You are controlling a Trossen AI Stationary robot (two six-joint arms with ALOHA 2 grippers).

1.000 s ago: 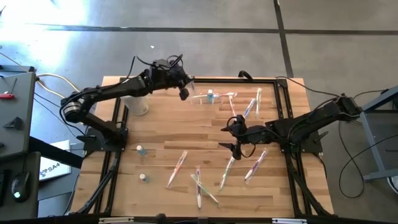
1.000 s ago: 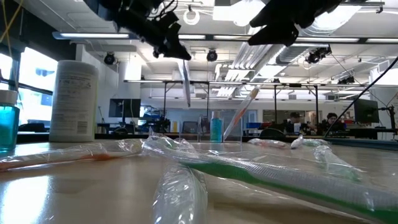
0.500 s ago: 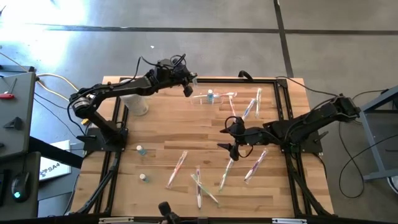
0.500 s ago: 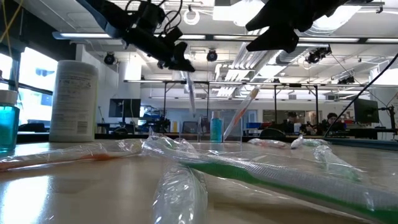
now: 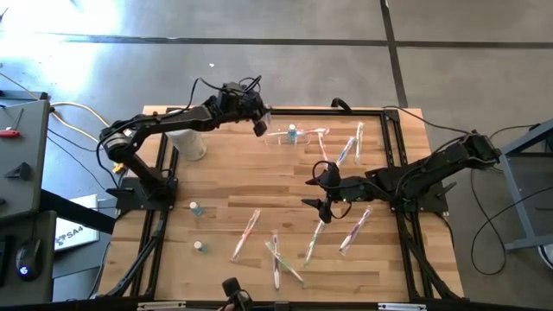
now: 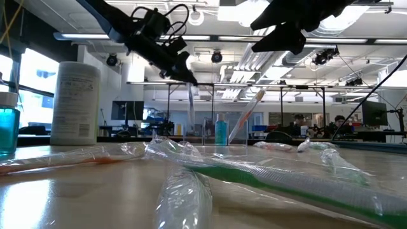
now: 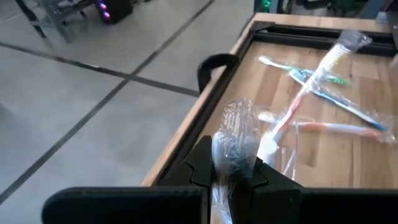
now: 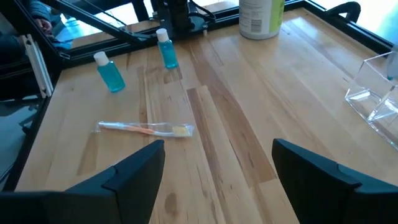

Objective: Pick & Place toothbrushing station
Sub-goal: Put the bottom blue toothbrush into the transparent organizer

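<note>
The toothbrushing station [image 5: 289, 136], a small clear holder, stands on the table near the far edge. A blue bottle [image 6: 220, 130] and a leaning toothbrush [image 6: 249, 113] stand in it. My left gripper [image 5: 259, 126] hovers just left of the station, shut on a wrapped toothbrush [image 6: 191, 105]. My right gripper [image 5: 318, 192] hangs open over the table's middle, its fingers [image 8: 134, 168] apart with nothing between them. In its wrist view the station [image 8: 375, 93] shows off to one side. My left gripper pinches the wrapped toothbrush between its two fingers, on the crinkled wrapper at its upper end [image 7: 235, 142]. The fingers slant down from the table's left side. The toothbrush hangs nearly upright below them, its lower end [image 6: 191, 124] clear of the table.
A white canister [image 5: 192, 142] stands at the far left. Two small blue bottles [image 5: 195, 208] [image 5: 200, 246] stand on the left. Several wrapped toothbrushes lie near the front edge [image 5: 276, 250] and at the far right [image 5: 350, 147]. A black frame [image 5: 393, 117] rims the table.
My left gripper has sunk and edged toward the station, still shut on the wrapped toothbrush, which hangs lower now, beside the holder.
</note>
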